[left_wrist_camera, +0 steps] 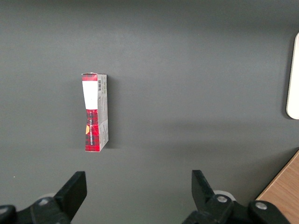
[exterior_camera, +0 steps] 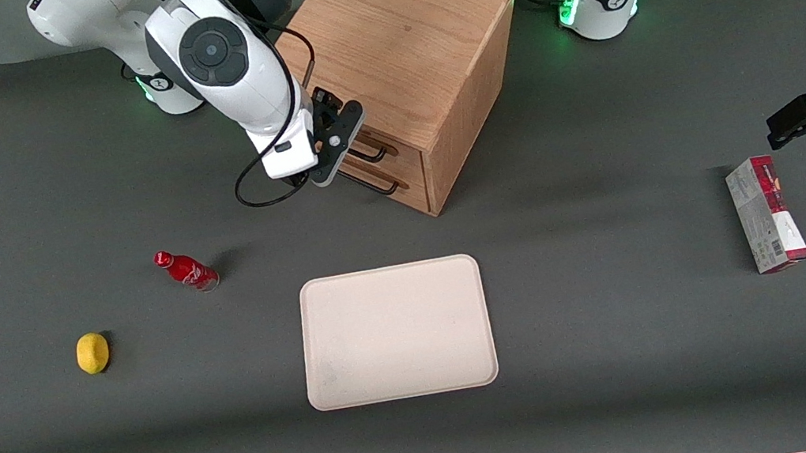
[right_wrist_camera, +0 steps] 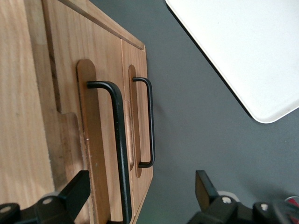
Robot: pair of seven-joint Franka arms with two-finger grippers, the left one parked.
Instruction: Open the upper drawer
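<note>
Claw [right_wrist_camera: 140, 196] spread wide in front of the cabinet [exterior_camera: 414, 33], black bar handle [right_wrist_camera: 119, 149] of the upper drawer [right_wrist_camera: 100, 140] between its fingers, untouched, drawer shut, above the lower drawer [right_wrist_camera: 138, 116].

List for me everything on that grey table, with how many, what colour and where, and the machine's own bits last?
cabinet: one, light oak, at the table's middle, farther from the front camera than the tray.
upper drawer: one, oak with a black bar handle, shut, above the lower drawer.
lower drawer: one, same oak and black handle, shut.
tray: one, cream, nearer the camera than the cabinet.
bottle: one, red, toward the working arm's end.
lemon: one, yellow, nearer the camera than the bottle.
carton: one, red and white, toward the parked arm's end.
hand: one, black, fingers open, in front of the drawers at the upper handle.
</note>
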